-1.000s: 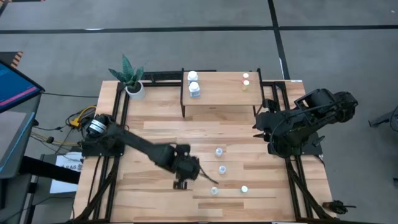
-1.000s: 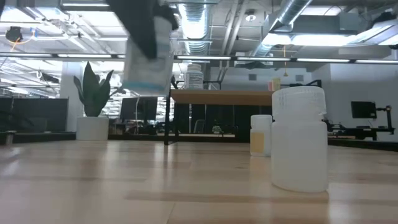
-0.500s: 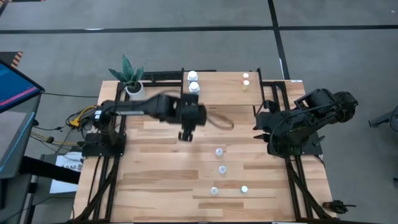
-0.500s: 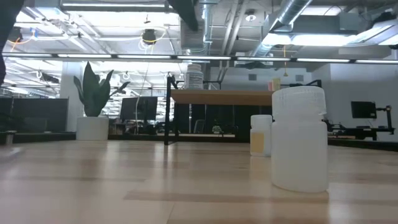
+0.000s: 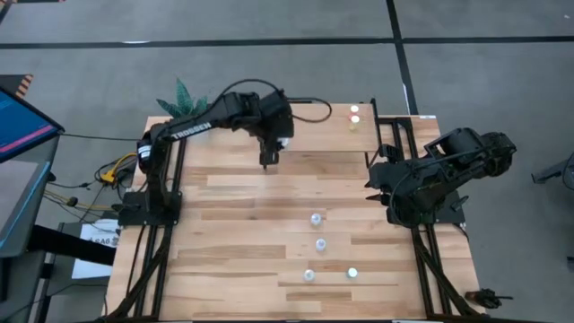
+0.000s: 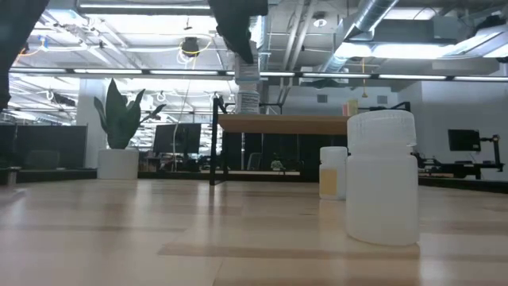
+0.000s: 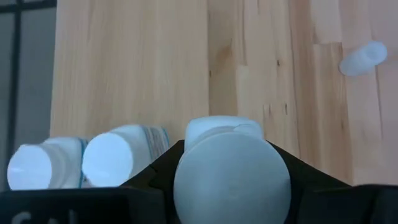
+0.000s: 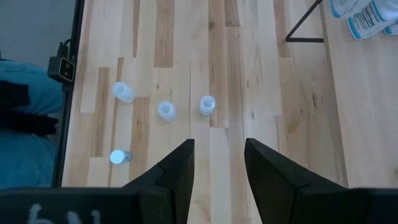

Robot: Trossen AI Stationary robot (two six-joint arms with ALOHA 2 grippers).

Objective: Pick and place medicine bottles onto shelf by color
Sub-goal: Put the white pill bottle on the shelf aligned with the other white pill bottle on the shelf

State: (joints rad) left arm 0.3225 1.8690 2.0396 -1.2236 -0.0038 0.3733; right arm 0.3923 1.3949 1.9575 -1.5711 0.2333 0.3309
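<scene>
Wooden plank table [image 5: 224, 233] fills your overhead view, with the shelf [image 5: 314, 130] at its far edge. Your left gripper [image 5: 276, 144] is over the shelf's left end, fingers clamped on a white bottle [image 7: 231, 177]; the left arm reaches across from the table's left side. Two white bottles [image 7: 84, 160] already stand just beside it on the shelf. Two small capped bottles [image 5: 354, 115] stand at the shelf's right end. Four bottles [image 5: 317, 244] are on the table, all of them pale. Your right gripper [image 8: 217, 163] waits at the table's right edge, fingers apart and holding nothing.
</scene>
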